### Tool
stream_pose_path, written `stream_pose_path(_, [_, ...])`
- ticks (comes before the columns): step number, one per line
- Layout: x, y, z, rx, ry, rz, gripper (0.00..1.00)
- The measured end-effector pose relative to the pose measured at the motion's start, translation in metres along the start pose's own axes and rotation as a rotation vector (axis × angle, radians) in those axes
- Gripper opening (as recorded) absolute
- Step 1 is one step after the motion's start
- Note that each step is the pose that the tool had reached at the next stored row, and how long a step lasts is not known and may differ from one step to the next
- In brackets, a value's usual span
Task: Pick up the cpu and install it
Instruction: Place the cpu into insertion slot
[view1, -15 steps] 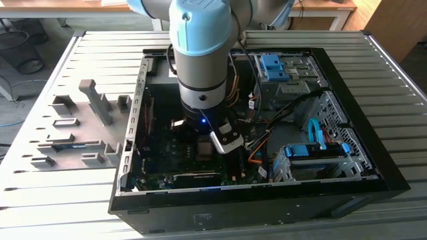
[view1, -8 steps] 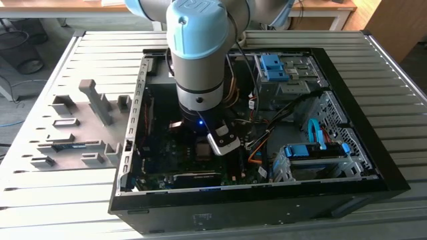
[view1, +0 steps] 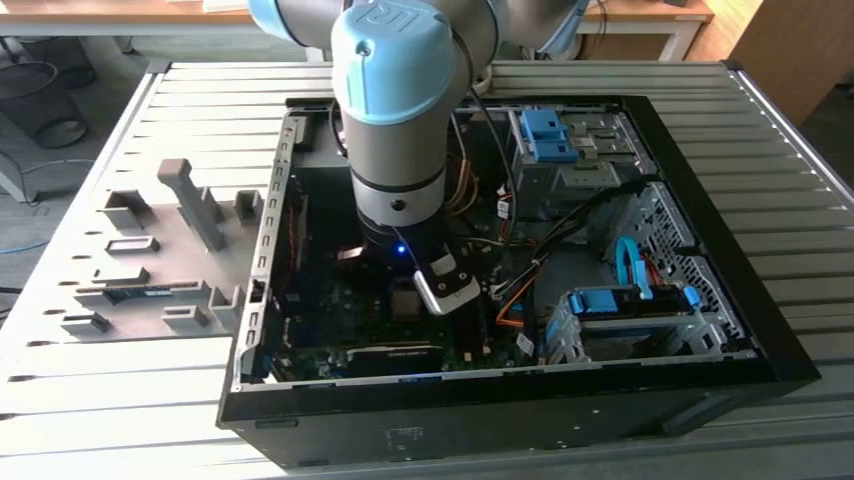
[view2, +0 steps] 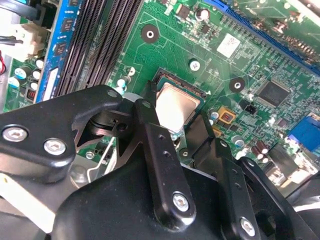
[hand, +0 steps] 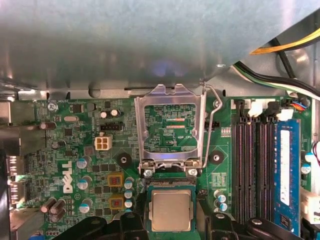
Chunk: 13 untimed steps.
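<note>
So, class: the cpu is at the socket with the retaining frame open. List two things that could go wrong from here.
1. The cpu may sit slightly askew in the socket; pressing could damage contacts.
2. The open metal frame stands right beside the gripper; a stray move might knock it.

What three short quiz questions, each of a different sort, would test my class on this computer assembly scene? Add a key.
1. Multiple choice: where is the cpu?
A) on the slatted table
B) at its socket
C) in a memory slot

2. True or false: the metal socket frame is closed down over the cpu.

3. Fill in: the motherboard is coloured ____.

Key: 1 B. 2 false, the frame stands swung open beside the cpu. 3 green.
</note>
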<state>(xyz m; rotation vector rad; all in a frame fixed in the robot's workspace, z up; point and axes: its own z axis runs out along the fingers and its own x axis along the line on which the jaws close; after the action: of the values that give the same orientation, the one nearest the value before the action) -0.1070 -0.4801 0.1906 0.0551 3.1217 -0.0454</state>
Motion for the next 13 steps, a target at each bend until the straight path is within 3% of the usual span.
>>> stream_pose_path(13, [-0.0004,-0.0003,0.0046,0.0001,0.0000,-0.001,0.47])
